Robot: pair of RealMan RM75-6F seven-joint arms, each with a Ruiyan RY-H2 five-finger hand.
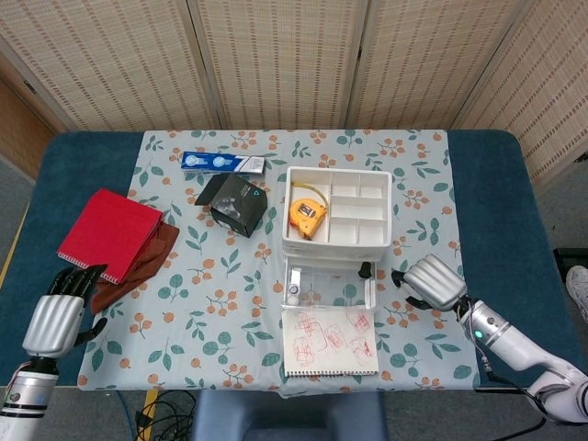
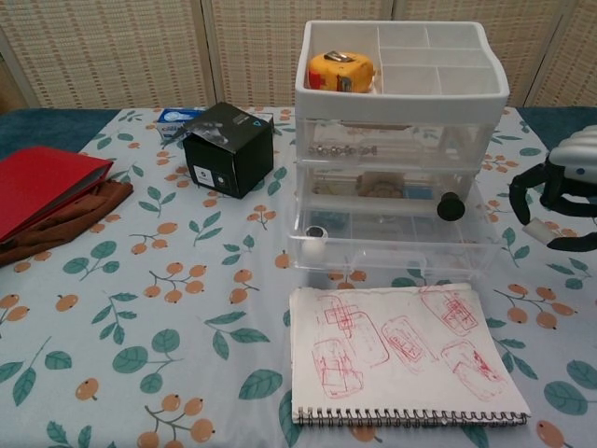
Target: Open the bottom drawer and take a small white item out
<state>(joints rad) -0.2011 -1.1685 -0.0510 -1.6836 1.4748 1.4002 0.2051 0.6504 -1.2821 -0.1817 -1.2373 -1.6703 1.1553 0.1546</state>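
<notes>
The clear drawer unit (image 1: 335,220) (image 2: 401,103) stands mid-table with its bottom drawer (image 1: 329,287) (image 2: 392,245) pulled out toward me. Small items lie in the drawer, among them a round one (image 2: 317,232) at its left and a black one (image 2: 451,206) at its right. My right hand (image 1: 430,281) (image 2: 562,187) hovers to the right of the drawer, outside it, fingers curled downward. A small white item (image 2: 537,227) sits pinched at its fingertips. My left hand (image 1: 61,314) hovers at the table's near left corner with nothing in it.
A spiral sketch pad (image 1: 329,341) (image 2: 406,355) lies right in front of the open drawer. A yellow tape measure (image 1: 307,212) sits in the top tray. A black box (image 1: 239,206), blue carton (image 1: 221,163), red notebook (image 1: 108,234) and brown cloth (image 1: 147,257) lie to the left.
</notes>
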